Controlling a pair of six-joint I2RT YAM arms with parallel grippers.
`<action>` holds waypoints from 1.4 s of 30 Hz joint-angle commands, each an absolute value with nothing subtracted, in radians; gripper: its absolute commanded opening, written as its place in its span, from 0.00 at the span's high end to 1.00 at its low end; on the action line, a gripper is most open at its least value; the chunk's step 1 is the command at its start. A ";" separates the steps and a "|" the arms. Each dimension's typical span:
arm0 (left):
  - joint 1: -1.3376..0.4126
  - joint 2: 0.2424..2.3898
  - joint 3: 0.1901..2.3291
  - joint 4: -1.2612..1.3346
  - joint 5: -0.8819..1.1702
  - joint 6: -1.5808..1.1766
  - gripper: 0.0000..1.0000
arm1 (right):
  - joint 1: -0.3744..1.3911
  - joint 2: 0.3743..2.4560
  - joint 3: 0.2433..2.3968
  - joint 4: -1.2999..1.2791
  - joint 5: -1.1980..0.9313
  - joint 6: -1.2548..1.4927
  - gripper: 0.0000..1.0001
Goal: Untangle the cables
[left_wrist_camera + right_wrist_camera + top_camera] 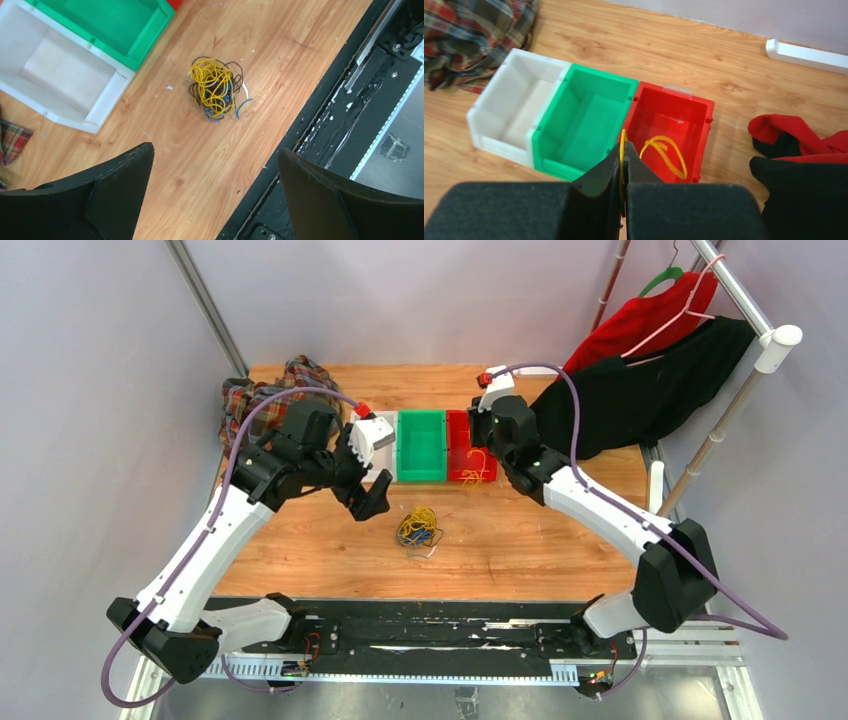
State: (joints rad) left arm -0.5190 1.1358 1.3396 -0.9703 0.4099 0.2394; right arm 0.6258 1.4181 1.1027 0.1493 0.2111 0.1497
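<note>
A tangled bunch of yellow, black and blue cables (pixel 418 527) lies on the wooden table in front of the bins; it also shows in the left wrist view (pixel 215 88). My left gripper (pixel 368 502) is open and empty, left of and above the bunch, its black fingers (pixel 120 185) wide apart. My right gripper (pixel 624 150) is shut on a yellow cable (pixel 667 152), pinching it between the fingertips above the red bin (pixel 696 112). The yellow cable's loop hangs into the red bin (pixel 458 430), where yellow wire (pixel 473 466) shows.
A white bin (pixel 386 430), a green bin (pixel 421 446) and the red bin stand in a row at the table's middle back. A plaid cloth (pixel 262 392) lies back left. Red and black garments (pixel 640 370) hang on a rack at right. A black rail (pixel 440 635) runs along the near edge.
</note>
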 commanded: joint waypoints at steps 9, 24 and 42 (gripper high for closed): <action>-0.523 1.099 1.293 -0.981 0.378 0.291 0.02 | 0.582 1.604 1.275 0.269 0.280 -0.042 0.99; -0.523 1.097 1.292 -0.980 0.362 0.326 0.02 | 0.573 1.776 1.181 0.263 0.268 0.014 0.99; -0.523 1.143 1.083 -0.765 0.451 0.279 0.02 | 0.557 1.529 1.135 0.021 0.197 0.199 0.26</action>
